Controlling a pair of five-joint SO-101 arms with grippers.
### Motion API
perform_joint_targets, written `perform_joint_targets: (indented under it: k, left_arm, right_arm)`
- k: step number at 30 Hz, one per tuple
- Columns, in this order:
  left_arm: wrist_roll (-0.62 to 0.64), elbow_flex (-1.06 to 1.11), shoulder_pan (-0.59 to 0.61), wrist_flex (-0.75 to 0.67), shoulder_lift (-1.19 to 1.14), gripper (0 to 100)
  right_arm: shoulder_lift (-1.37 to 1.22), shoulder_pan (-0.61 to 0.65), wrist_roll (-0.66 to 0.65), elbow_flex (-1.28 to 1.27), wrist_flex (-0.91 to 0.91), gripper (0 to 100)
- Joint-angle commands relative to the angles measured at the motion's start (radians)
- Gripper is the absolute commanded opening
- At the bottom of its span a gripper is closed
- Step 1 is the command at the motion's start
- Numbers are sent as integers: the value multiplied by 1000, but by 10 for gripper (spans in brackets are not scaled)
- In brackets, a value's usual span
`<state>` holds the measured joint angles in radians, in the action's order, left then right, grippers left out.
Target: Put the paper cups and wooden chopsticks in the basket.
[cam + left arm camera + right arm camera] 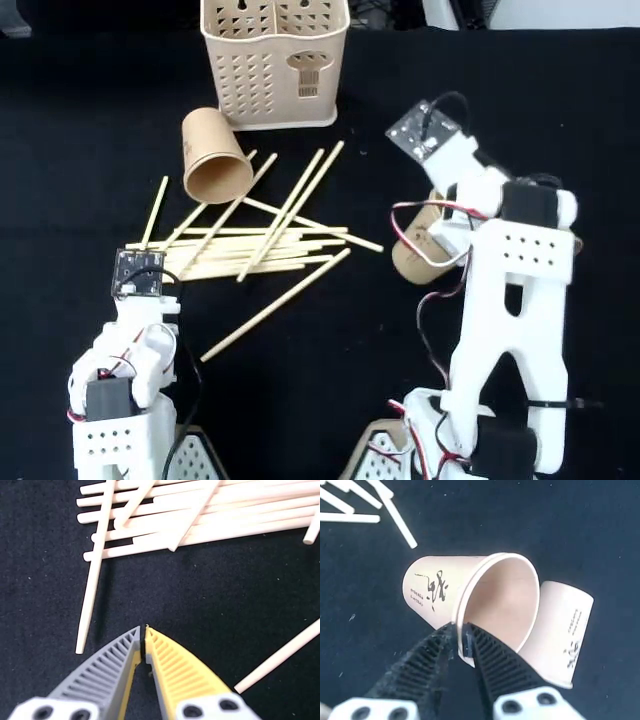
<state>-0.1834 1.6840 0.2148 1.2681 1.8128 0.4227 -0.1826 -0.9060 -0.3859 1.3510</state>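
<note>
A beige perforated basket stands at the table's far edge. One paper cup lies on its side just in front of it. Several wooden chopsticks lie scattered in a loose pile mid-table. My right gripper is shut on the rim of a paper cup, seen under the right arm in the high view as a cup. Another paper cup lies to the right of the held one. My left gripper is shut and empty, just short of the chopsticks.
A single chopstick lies apart, slanting toward the left arm. The table is covered in black cloth, with free room at its left and far right.
</note>
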Motion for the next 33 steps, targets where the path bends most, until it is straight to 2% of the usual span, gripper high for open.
perform_joint_targets:
  k: [1,7,14,22,27,33]
  left_arm:
    - [6,15,-5,3,6,30]
    - [6,15,-5,3,6,30]
    - [6,15,-5,3,6,30]
    - [6,15,-5,3,6,30]
    - [6,15,-5,3,6,30]
    - [6,15,-5,3,6,30]
  right_arm:
    - [31,11,9,-15,-118,12]
    - [15,17,15,5,-245,12]
    - [-143,23,15,10,-420,12]
    - [-255,135,15,10,-431,12]
    - [-260,144,17,22,-430,20]
    - [-245,98,107,51,-419,175]
